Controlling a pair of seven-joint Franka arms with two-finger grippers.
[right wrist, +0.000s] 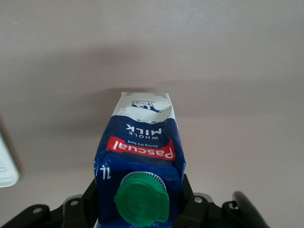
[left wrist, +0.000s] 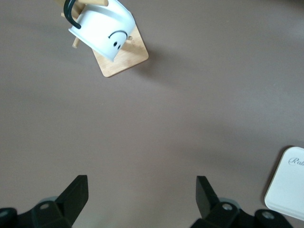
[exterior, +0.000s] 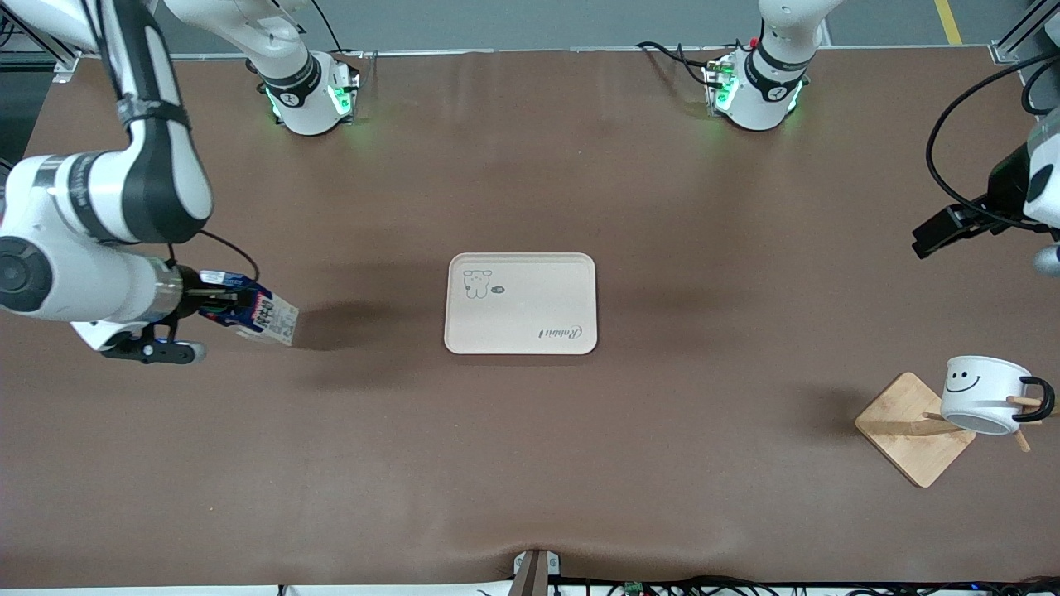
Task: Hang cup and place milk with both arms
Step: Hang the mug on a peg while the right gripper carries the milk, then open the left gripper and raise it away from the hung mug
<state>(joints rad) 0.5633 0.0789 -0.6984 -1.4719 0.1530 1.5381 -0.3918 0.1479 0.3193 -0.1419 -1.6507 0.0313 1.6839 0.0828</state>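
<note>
The dark-blue milk carton [exterior: 258, 311] with its green cap is clamped at the cap end in my right gripper [exterior: 217, 305]. It hangs tilted above the table at the right arm's end. In the right wrist view the fingers [right wrist: 90, 197] press both sides of the milk [right wrist: 140, 147]. The white smiley cup [exterior: 985, 393] hangs tilted by its black handle on a peg of the wooden rack [exterior: 911, 434]. My left gripper [exterior: 952, 225] is open and empty in the air at the left arm's end. Its view shows the cup [left wrist: 102, 28] and the spread fingers [left wrist: 76, 192].
A beige tray [exterior: 520, 304] with a bear print lies at the table's middle, its corner showing in the left wrist view [left wrist: 289, 187]. The rack's square wooden base [left wrist: 126, 59] sits near the front camera at the left arm's end.
</note>
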